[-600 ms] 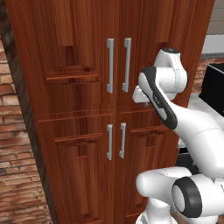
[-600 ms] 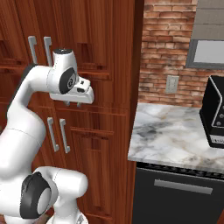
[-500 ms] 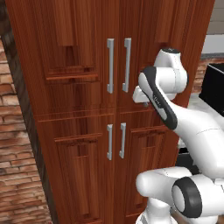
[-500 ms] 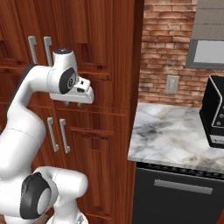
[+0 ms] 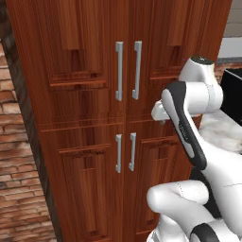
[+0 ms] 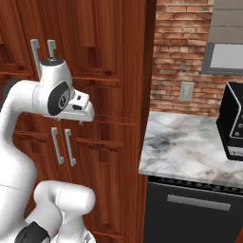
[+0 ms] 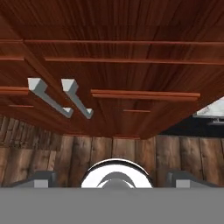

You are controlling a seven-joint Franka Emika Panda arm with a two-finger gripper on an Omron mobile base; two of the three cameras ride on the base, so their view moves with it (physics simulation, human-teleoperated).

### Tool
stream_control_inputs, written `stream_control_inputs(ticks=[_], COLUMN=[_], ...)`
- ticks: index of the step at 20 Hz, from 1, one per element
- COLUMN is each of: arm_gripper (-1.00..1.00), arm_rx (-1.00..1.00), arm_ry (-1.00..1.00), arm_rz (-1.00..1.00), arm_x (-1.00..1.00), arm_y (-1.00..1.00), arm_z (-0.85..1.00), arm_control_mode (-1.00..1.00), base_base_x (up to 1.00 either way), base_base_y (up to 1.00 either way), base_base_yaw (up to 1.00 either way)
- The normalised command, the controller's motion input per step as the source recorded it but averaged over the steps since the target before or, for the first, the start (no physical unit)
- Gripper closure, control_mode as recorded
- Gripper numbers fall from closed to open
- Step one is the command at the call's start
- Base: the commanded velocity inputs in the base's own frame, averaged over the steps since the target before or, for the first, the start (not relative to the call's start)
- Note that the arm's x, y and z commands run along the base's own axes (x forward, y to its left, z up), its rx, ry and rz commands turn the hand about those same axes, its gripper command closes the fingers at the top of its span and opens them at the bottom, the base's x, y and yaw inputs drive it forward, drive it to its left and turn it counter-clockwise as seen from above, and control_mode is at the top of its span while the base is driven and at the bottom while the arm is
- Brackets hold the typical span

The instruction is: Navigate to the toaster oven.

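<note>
While looking along the hand: pincer point(image 7: 112, 180) spread open, nothing between tips, pointing at cupboard point(image 7: 131, 65) front and plank floor point(image 7: 175, 153) below it. Clear gap between tips and wood, no contact. Two silver bar handles point(image 7: 50, 98) off to one side in that view, close together, not touched.

From right base view: pincer point(image 6: 80, 108) held near cupboard's middle rail, just above lower door handles point(image 6: 64, 147). Cupboard's right vertical edge butts against marble counter point(image 6: 185, 147). Black front panel point(image 6: 199, 218) with bar handle under counter edge. Brick wall point(image 6: 180, 52) with outlet point(image 6: 186, 91) behind counter; grey window blind top right.

Dark boxy appliance point(image 6: 232, 121) on counter at far right, well apart from pincer, cut by frame edge; too cropped to confirm as toaster oven. Bare marble between cupboard edge and appliance.

From left base view: brick wall point(image 5: 19, 165) flush left of cupboard.
</note>
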Motion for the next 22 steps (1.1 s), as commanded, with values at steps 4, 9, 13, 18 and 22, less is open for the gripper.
stream_control_inputs(ticks=[4,9,13,18,22], arm_gripper=[-1.0,-1.0,-1.0,-1.0,-1.0], arm_rx=[0.0,0.0,0.0,0.0,0.0], arm_ry=[-0.08,-0.1,-0.03,0.0,0.0], arm_rz=[0.0,0.0,0.0,0.0,0.0], arm_x=[-0.8,-0.55,-0.17,0.0,0.0], arm_y=[0.0,0.0,0.0,0.0,0.0], arm_z=[0.36,0.52,0.32,0.0,0.0], arm_control_mode=[-1.0,-1.0,1.0,1.0,1.0], base_base_x=[0.0,0.0,-0.2,-0.63,-0.07], base_base_y=[0.0,0.0,0.0,-0.46,-0.18], base_base_yaw=[0.0,0.0,0.0,-0.4,-0.89])
